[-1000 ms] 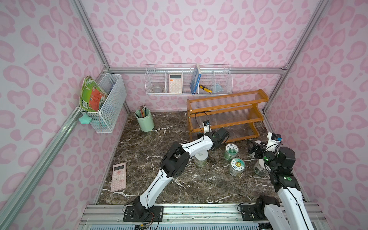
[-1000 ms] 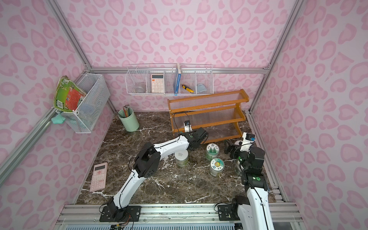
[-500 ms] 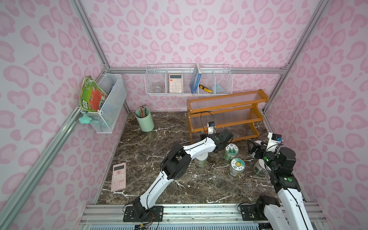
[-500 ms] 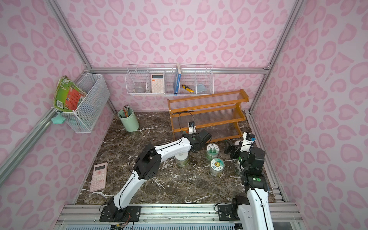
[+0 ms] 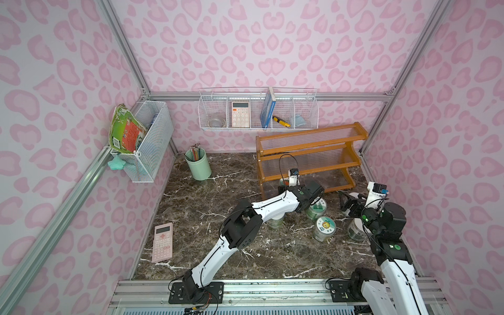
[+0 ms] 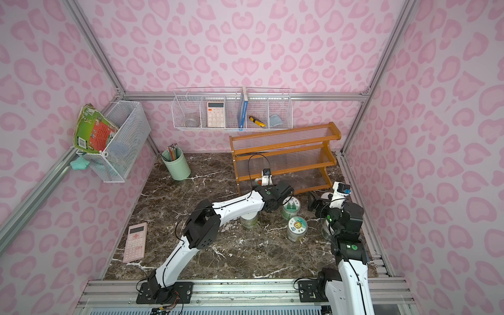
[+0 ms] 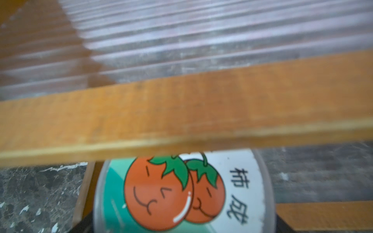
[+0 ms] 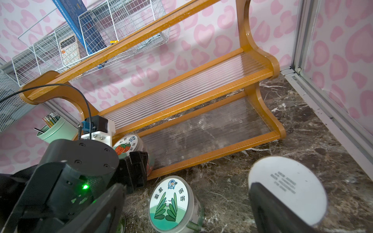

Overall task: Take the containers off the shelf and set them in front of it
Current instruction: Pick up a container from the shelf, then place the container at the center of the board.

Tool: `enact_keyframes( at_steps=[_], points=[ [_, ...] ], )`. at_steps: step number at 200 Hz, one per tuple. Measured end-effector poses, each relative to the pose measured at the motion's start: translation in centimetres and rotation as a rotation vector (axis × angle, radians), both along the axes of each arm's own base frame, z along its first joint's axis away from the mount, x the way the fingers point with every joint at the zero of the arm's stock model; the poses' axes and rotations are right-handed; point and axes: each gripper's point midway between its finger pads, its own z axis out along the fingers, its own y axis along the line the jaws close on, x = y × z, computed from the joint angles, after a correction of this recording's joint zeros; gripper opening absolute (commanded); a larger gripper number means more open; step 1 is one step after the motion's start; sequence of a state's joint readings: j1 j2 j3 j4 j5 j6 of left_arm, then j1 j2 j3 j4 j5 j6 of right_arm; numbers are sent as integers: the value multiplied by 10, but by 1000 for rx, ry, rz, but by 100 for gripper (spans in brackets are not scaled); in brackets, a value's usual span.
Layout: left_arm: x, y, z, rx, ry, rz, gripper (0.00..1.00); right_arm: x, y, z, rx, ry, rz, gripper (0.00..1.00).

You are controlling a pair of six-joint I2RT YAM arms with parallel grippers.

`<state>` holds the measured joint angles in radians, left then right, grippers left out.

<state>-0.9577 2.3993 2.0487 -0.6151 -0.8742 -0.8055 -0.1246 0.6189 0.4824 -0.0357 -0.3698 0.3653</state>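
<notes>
Right wrist | left fingers point(image 8: 139, 164) clamp tomato-lid jar point(image 8: 126, 144) | shelf point(image 8: 201, 157) lowest tier

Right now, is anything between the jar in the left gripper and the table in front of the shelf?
Yes. The tomato-lid jar, held by the left gripper, sits behind the low front rail of the shelf, and the leaf-lid jar stands on the table just past that rail.

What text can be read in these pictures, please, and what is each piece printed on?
"柿成": lid of the fruit jar.
"羞羞答答": lid of the leaf jar.
Too small or blurred to read: the grey print on the white jar lid and the book spine.
</notes>
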Motion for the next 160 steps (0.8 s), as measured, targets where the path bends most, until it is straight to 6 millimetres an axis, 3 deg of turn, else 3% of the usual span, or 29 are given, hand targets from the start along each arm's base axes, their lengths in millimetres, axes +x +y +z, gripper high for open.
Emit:
enact_keyframes(
  at_steps=[65,160],
  points=[
    [-30,-16,16,-8,-4,-56,74,-3,-1,0,-5,4,-10,99],
    [-96,-20,44,-2,6,-174,74,-6,-10,3,-15,0,-59,99]
  ],
)
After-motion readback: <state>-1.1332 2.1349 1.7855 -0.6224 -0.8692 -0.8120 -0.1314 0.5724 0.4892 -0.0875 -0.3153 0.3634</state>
